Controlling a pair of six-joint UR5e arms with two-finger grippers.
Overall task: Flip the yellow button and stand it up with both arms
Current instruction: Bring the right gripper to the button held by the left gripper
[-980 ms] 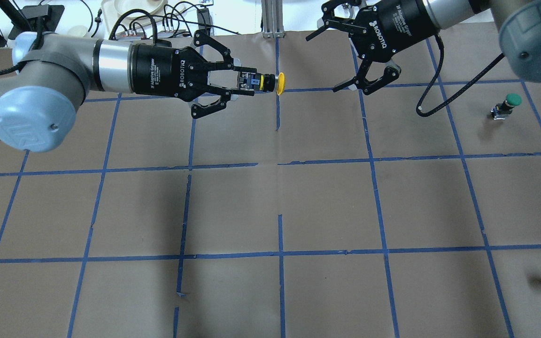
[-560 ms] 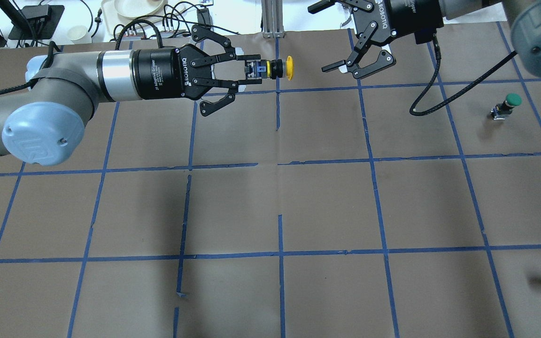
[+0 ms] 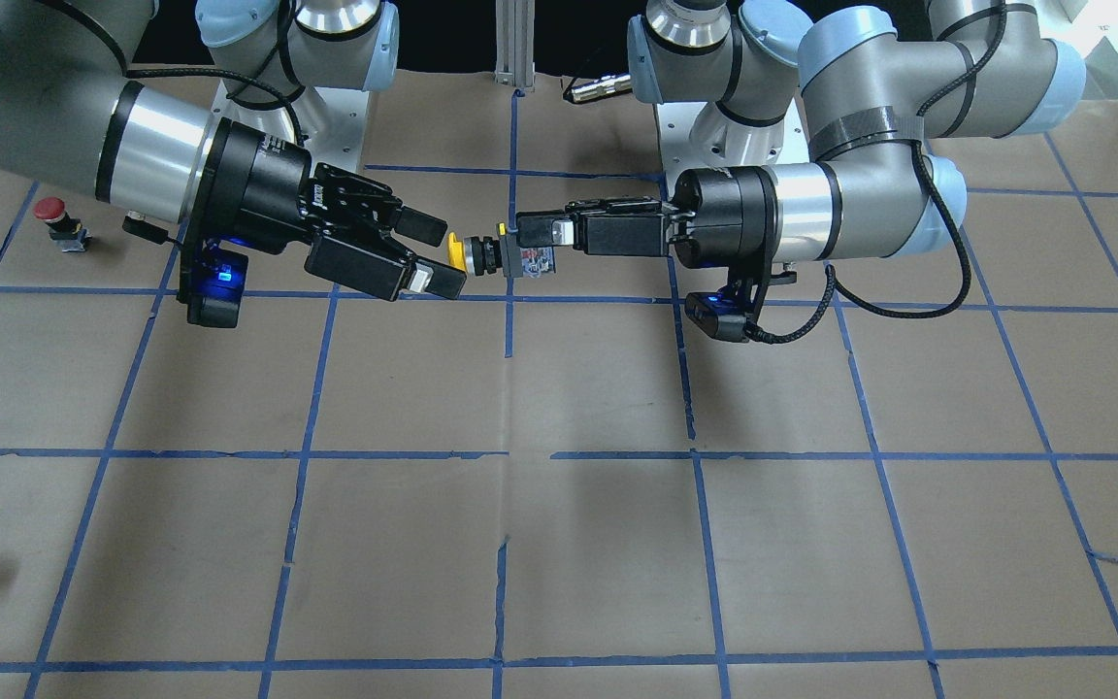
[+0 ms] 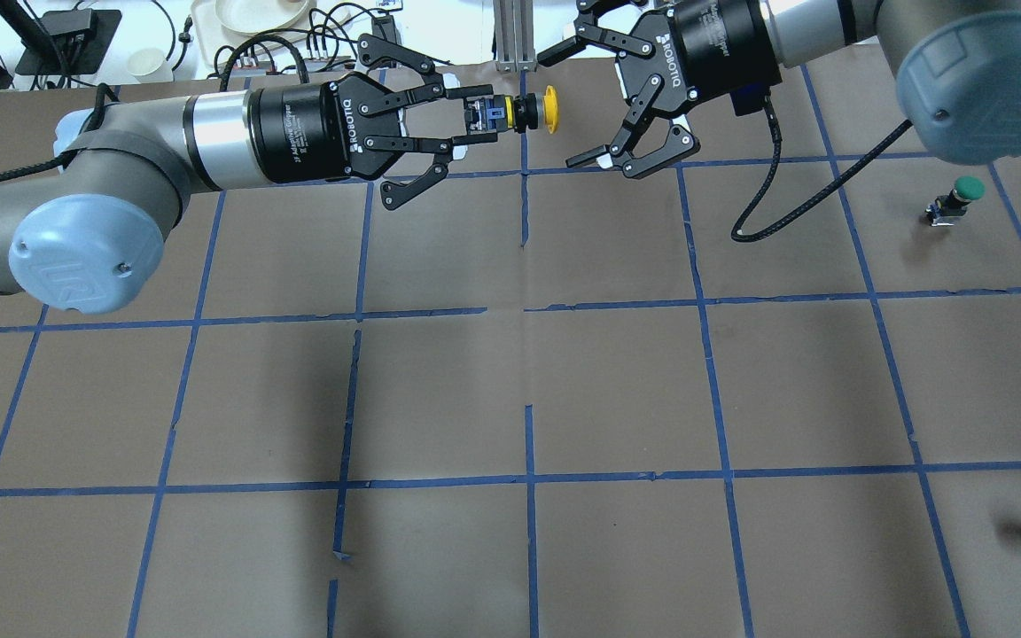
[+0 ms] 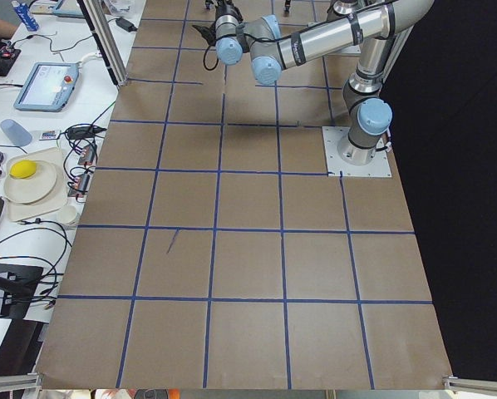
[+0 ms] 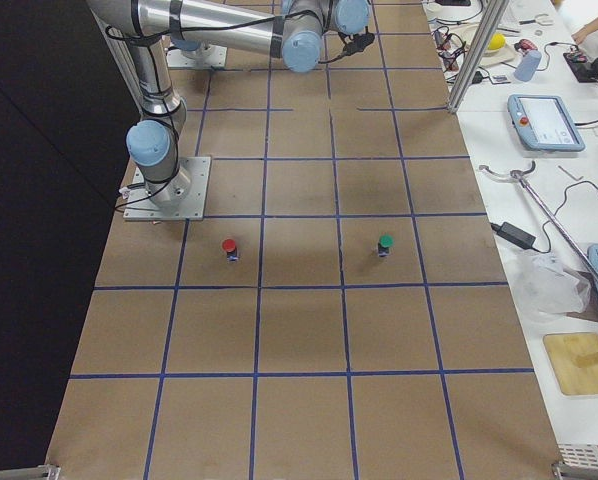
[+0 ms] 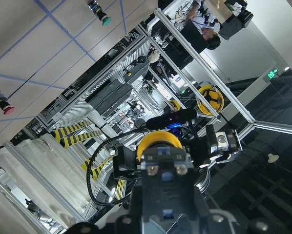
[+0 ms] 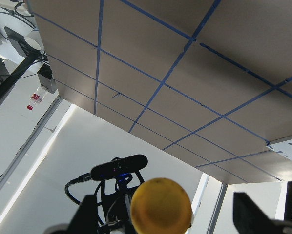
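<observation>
The surface is matt brown paper with blue tape lines, the yellow button looks like smooth plastic, and the left hand is matt black.

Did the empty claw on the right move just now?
Yes. In the overhead view the right gripper has slid left, toward the metal post and the yellow button.

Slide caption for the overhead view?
Left gripper holds the yellow button horizontally above the table, cap toward the open right gripper.

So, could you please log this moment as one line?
left hand: shut on round yellow-capped push button | right hand: open, facing its cap
</observation>
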